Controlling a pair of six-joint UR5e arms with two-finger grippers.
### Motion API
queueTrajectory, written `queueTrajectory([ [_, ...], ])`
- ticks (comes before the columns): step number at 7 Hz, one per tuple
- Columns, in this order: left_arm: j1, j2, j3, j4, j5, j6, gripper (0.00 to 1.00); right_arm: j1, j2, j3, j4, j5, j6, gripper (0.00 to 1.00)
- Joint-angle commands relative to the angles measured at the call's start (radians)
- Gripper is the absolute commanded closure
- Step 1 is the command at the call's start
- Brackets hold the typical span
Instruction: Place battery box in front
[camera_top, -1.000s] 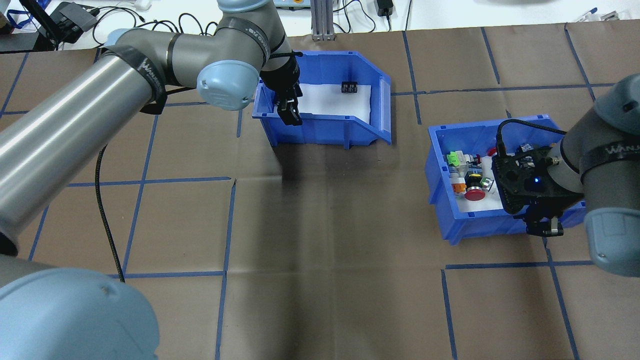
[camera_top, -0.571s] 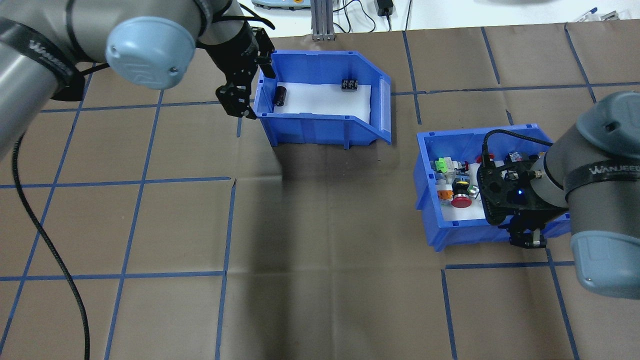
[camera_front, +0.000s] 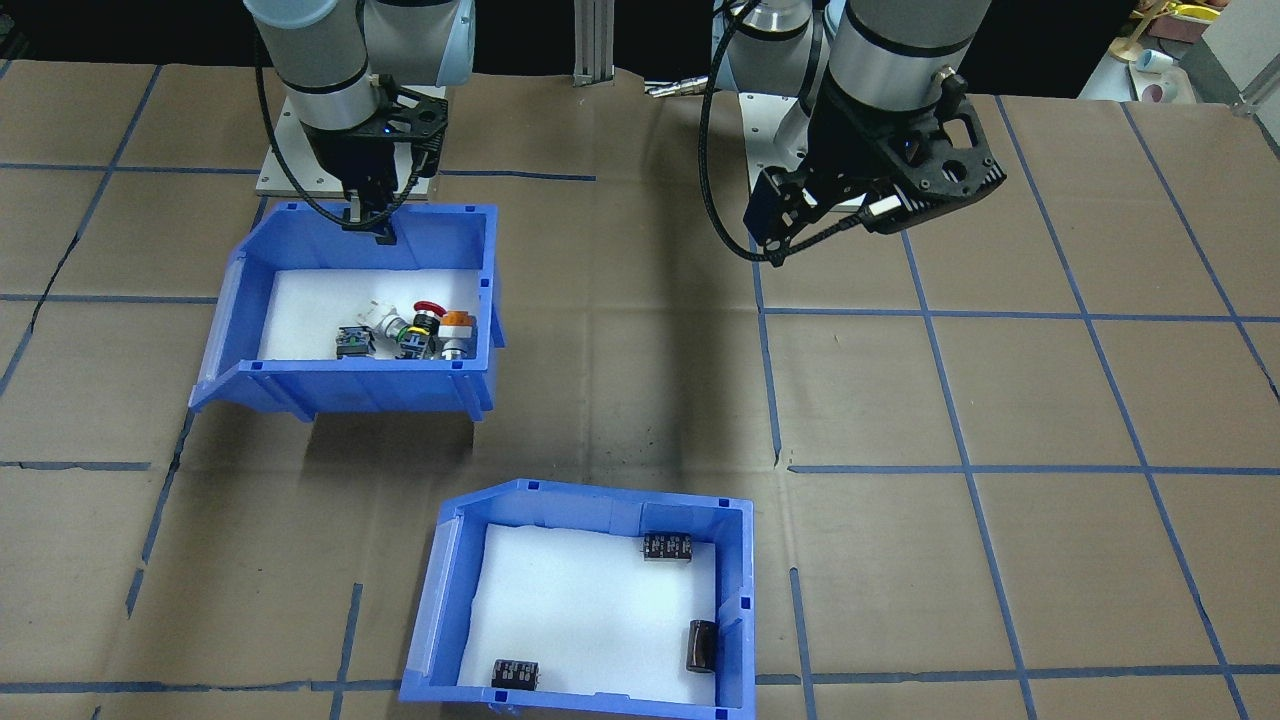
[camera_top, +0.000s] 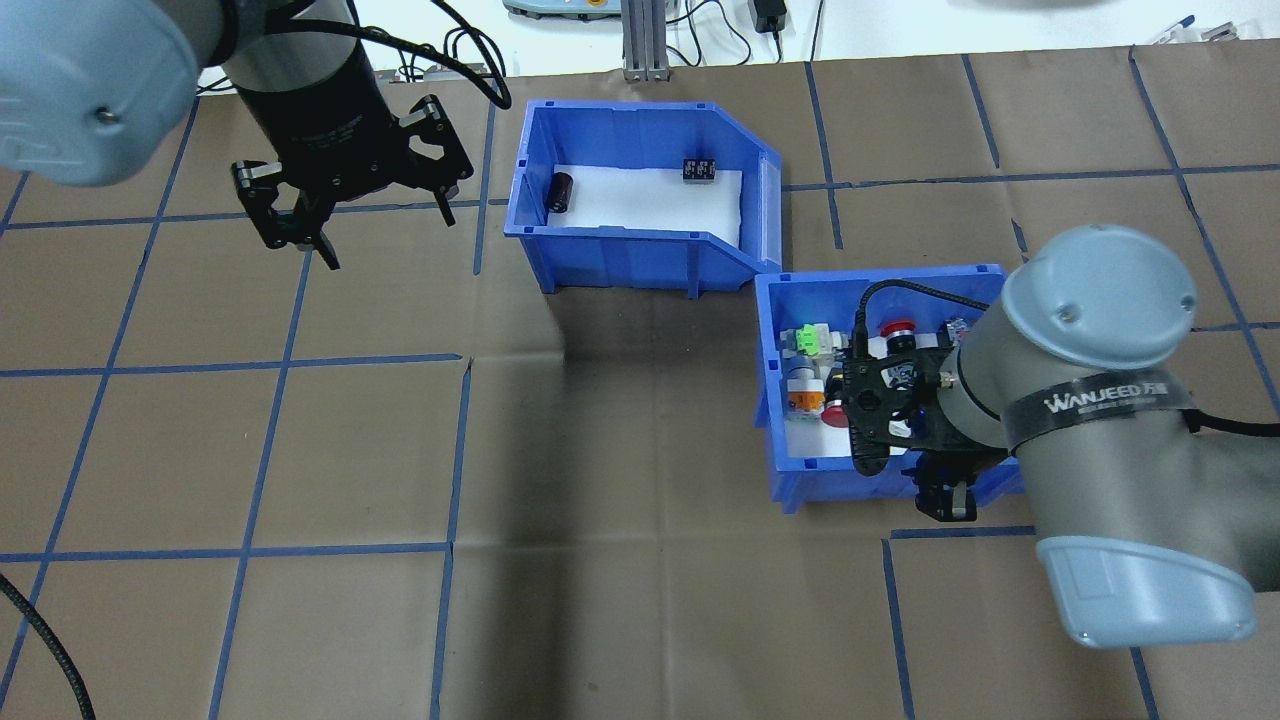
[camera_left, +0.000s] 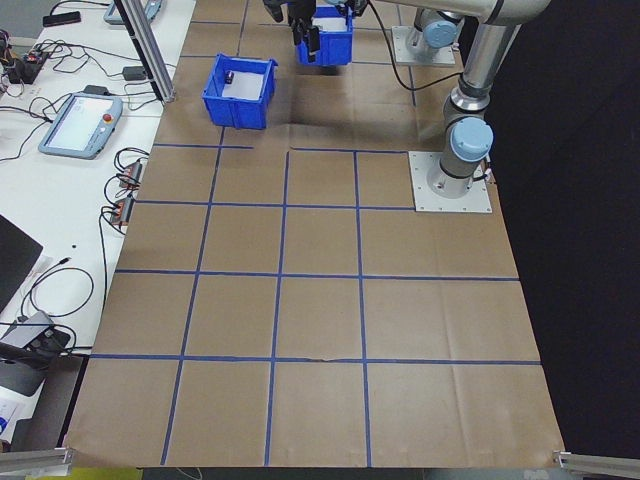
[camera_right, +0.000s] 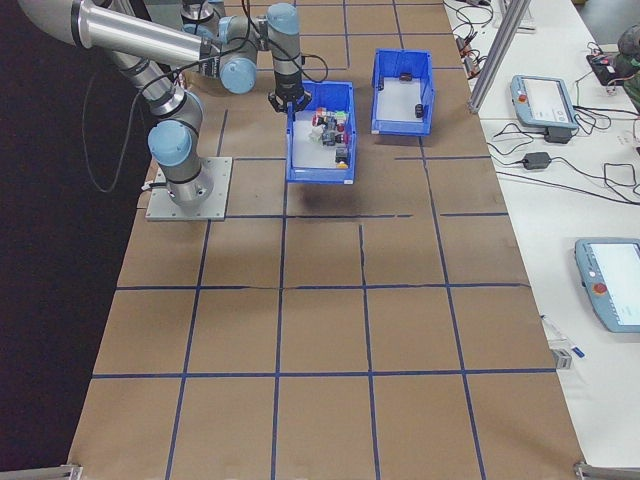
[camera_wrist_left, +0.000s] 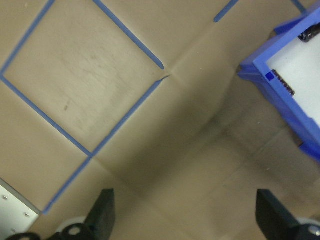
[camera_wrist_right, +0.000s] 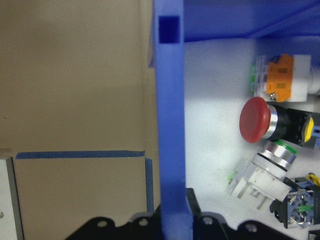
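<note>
Resting on the brown paper-covered surface (camera_top: 640, 450), the blue plastic sloped-front battery box (camera_top: 640, 255) with white foam liner holds two black blocks, and a dark cylindrical cell (camera_top: 561, 192) at the far side from the robot. The left end effector (camera_top: 300, 235) hangs apart from it, fingers spread. The right end effector (camera_top: 948, 498) pinches the near wall of the blue bin of colourful push-button switches (camera_top: 790, 470).

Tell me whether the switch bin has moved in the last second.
Yes. The switch bin, gripped by the right gripper, slid leftward in the overhead view, and now nearly touches the stationary battery box.
</note>
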Motion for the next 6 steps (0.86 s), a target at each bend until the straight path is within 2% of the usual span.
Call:
queueTrajectory([
  [1, 0.001, 0.071, -0.059, 0.005, -0.002, 0.346, 0.01, 0.206, 0.079, -0.003, -0.106, -0.012, 0.206, 0.99],
  [3, 0.007, 0.121, -0.141, 0.069, -0.004, 0.358, 0.01, 0.37, 0.168, -0.007, -0.221, -0.013, 0.369, 0.98],
  [4, 0.011, 0.137, -0.165, 0.136, -0.062, 0.361, 0.01, 0.417, 0.193, -0.022, -0.237, -0.012, 0.417, 0.98],
  [5, 0.019, 0.141, -0.185, 0.179, -0.074, 0.366, 0.01, 0.454, 0.237, -0.05, -0.239, -0.013, 0.464, 0.98],
  [6, 0.019, 0.151, -0.178, 0.18, -0.065, 0.369, 0.01, 0.49, 0.293, -0.087, -0.245, -0.021, 0.498, 0.98],
])
